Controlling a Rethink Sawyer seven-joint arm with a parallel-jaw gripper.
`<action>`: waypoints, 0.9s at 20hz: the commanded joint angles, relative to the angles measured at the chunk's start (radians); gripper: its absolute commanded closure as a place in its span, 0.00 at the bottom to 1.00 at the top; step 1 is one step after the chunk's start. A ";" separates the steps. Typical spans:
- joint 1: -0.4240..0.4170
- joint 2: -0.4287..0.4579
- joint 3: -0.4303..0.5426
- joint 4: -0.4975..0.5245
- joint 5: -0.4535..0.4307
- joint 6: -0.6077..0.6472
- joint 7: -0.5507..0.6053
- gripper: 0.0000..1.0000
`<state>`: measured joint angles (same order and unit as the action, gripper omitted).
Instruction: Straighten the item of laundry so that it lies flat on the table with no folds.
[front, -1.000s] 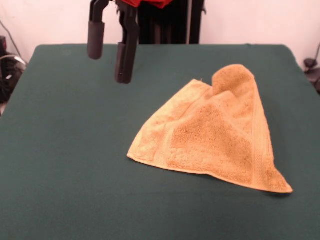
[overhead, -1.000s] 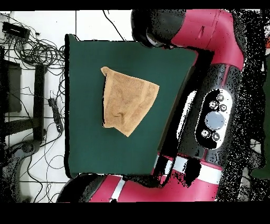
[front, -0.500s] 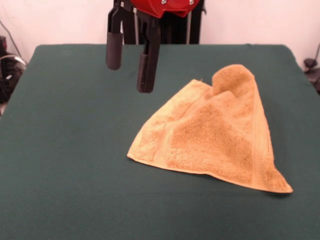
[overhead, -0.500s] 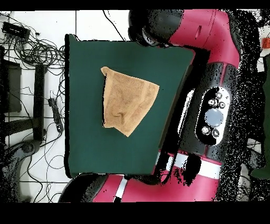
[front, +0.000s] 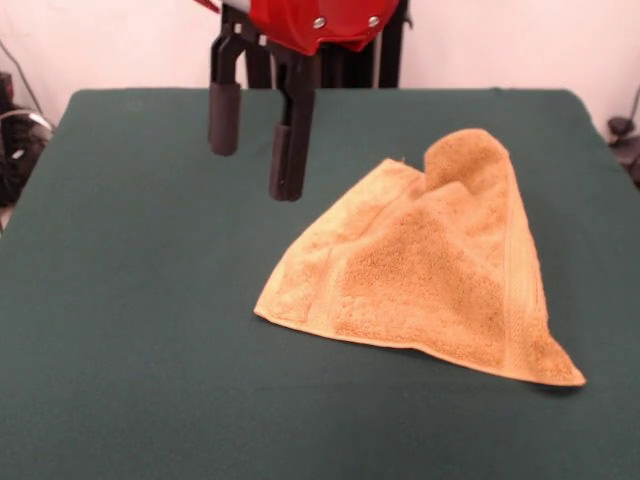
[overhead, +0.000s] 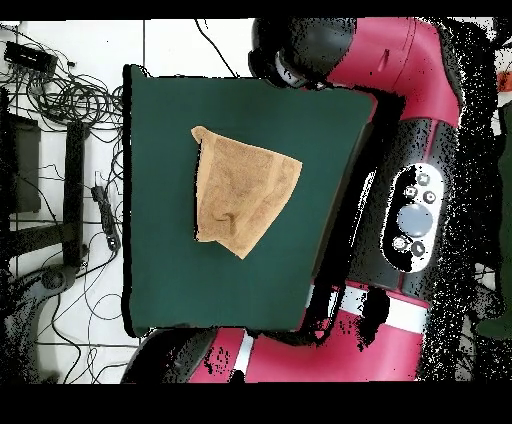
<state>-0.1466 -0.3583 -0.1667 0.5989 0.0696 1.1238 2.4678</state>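
Golden-tan terry towel sits folded on your dark green surface, right of centre in the front view, roughly a triangle w/ one long point reaching toward the camera-side right. You can see a rounded hump standing up at its far end, w/ a crease running down from it; smoother woven bands run along the left slope and the right edge. So it's not flat: layers doubled over, one corner bunched upward.

Your pincer hangs above the surface, up-left of the towel, apart from it and not touching the cloth. Its two black fingers stand spread w/ a clear gap between them and nothing held; the nearer one reaches lower than the other. Red housing sits right above them at the top edge.

From overhead you see the towel as a tan wedge on the green surface, closer to the top edge than the bottom, w/ the red arm curving round the right side. Cables lie on the floor off to the left
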 joint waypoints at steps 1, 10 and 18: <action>-0.008 0.006 0.136 0.132 -0.058 0.037 -0.393 0.00; -0.017 -0.003 0.172 0.130 -0.098 0.080 -0.443 0.00; -0.008 -0.040 0.156 0.189 -0.117 0.051 -0.300 0.00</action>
<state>-0.1756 -0.3789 -0.0976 0.6015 -0.0162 1.1238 2.4198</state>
